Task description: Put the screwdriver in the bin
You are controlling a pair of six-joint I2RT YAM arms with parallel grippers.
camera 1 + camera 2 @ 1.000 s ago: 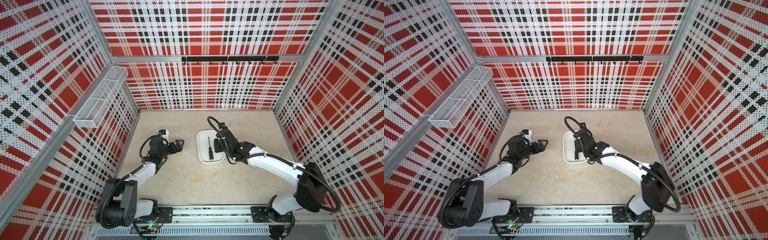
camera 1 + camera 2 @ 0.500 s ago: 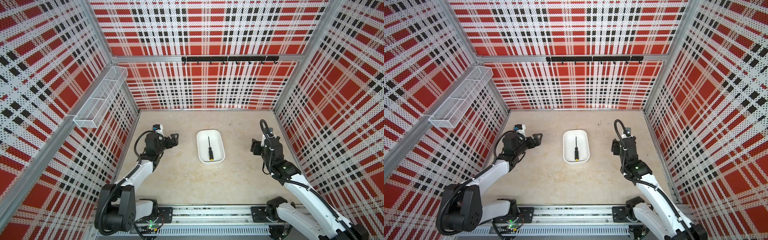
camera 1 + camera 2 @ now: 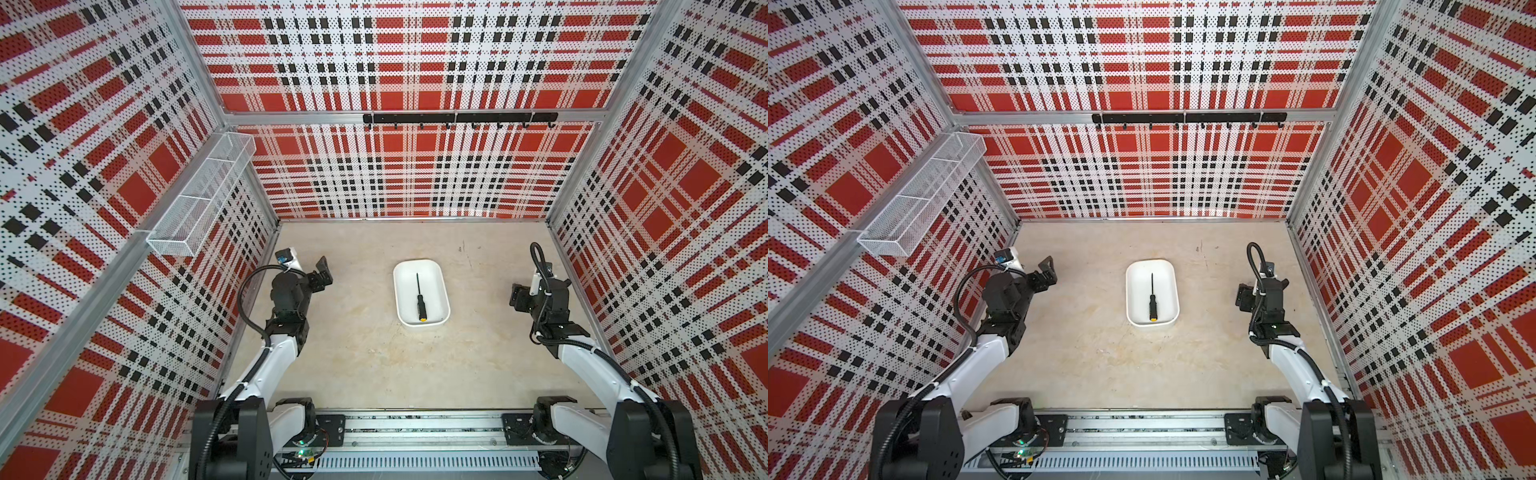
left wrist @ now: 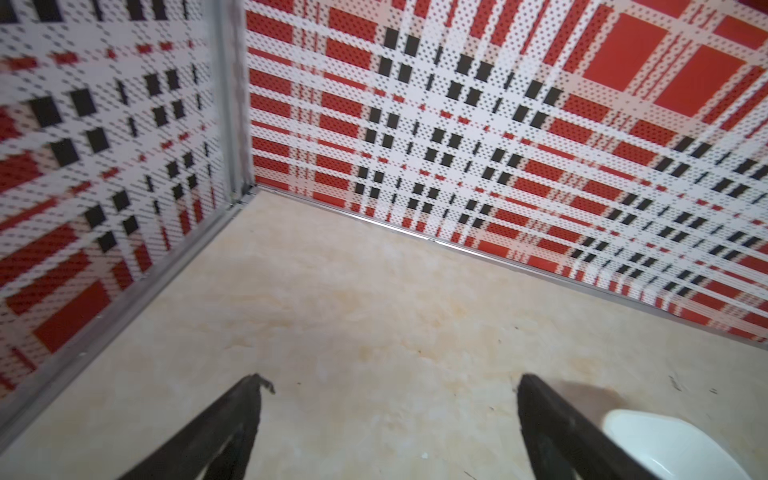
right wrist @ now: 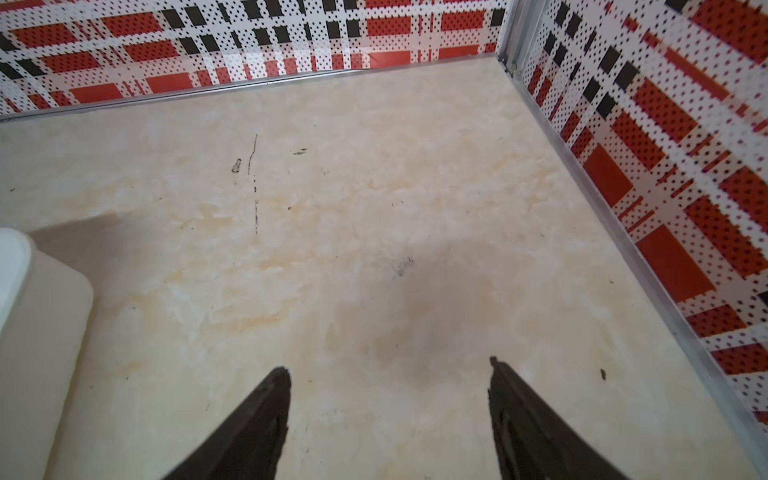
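Note:
The screwdriver (image 3: 419,297) (image 3: 1152,297), with its black handle and yellow butt end, lies lengthwise inside the white bin (image 3: 435,286) (image 3: 1168,286) at the middle of the floor in both top views, tip toward the back wall. Nothing touches it. My left gripper (image 3: 322,271) (image 4: 390,380) hovers open and empty to the left of the bin, near the left wall. A corner of the bin (image 4: 665,440) shows beside one finger. My right gripper (image 3: 536,293) (image 5: 388,365) is open and empty over bare floor to the right of the bin (image 5: 37,332).
A white wire-mesh basket (image 3: 199,199) hangs on the left wall. A black hook rail (image 3: 457,118) runs along the back wall. Plaid pegboard walls close in three sides, and the arms' base rail (image 3: 415,432) runs along the front.
My right gripper opened and drew back from over the bin to the right side, leaving the screwdriver lying in it. My left arm pulled back toward the left wall.

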